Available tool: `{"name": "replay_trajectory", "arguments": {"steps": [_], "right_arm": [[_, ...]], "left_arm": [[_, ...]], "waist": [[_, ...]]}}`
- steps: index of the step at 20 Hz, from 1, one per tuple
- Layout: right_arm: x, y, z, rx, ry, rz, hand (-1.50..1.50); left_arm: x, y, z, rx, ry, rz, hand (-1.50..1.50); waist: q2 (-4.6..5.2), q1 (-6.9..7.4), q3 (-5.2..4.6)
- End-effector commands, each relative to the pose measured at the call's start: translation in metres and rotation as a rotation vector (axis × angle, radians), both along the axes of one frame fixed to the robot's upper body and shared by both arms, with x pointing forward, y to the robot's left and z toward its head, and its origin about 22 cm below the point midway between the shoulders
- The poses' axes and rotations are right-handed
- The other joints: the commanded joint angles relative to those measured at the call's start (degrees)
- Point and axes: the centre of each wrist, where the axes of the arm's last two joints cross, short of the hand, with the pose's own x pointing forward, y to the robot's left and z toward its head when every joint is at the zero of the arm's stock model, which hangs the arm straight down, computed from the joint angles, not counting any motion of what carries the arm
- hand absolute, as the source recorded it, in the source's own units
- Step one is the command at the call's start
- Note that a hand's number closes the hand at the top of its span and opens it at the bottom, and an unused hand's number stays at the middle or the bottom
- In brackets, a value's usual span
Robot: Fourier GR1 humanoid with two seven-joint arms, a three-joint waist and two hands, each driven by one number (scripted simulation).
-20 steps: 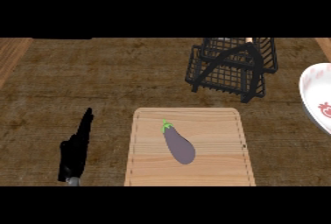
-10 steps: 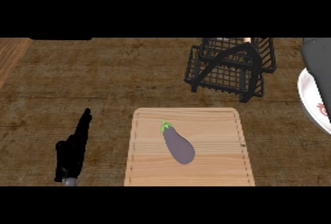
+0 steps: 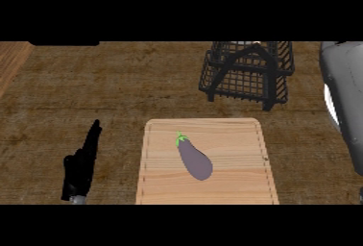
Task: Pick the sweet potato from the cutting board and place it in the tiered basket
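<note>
Head view: the only vegetable on the cutting board (image 3: pixel 234 185) is a purple eggplant (image 3: pixel 194 160), lying with its stem up-left and its body down-right. The left hand (image 3: pixel 82 163), fingers straight, rests left of the board. The right forearm (image 3: pixel 345 103) is nearer the tiered basket (image 3: pixel 245 72); its hand is hidden.

I can read no writing anywhere here: no label, brand, number or sign. The cutting board (image 3: pixel 207 163) to the right of my left hand (image 3: pixel 81 166) shows only plain wood grain, and the purple vegetable (image 3: pixel 193 160) lying on it carries no sticker. The black wire tiered basket (image 3: pixel 245 72), farther off and to the right of my fingers (image 3: pixel 93 134), bears no tag that I can make out. The brown counter (image 3: pixel 92 91) round my hand has only its own mottled pattern, with no mark on it.
</note>
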Motion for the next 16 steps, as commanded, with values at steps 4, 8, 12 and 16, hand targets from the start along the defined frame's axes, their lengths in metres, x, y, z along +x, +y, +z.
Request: {"name": "replay_trajectory", "arguments": {"steps": [4,8,12,16], "right_arm": [[0.001,-0.022,0.002,0.230,-0.128,-0.047,-1.50],[-0.008,-0.056,0.023,0.245,-0.242,-0.245,-1.50],[-0.030,-0.120,0.055,0.263,-0.275,-0.421,-1.50],[-0.062,-0.182,0.060,0.318,-0.266,-0.478,-1.50]], "left_arm": [[-0.014,0.005,-0.018,-0.019,0.063,0.021,0.00],[-0.011,-0.004,-0.016,-0.013,0.063,0.024,0.00],[-0.019,0.004,-0.017,-0.012,0.066,0.039,0.00],[-0.016,-0.003,-0.024,-0.001,0.066,0.050,0.00]], "waist": [[0.67,0.03,-0.45],[0.56,-0.52,-0.45],[0.39,-1.00,-0.45],[0.46,-1.55,-0.44]]}}
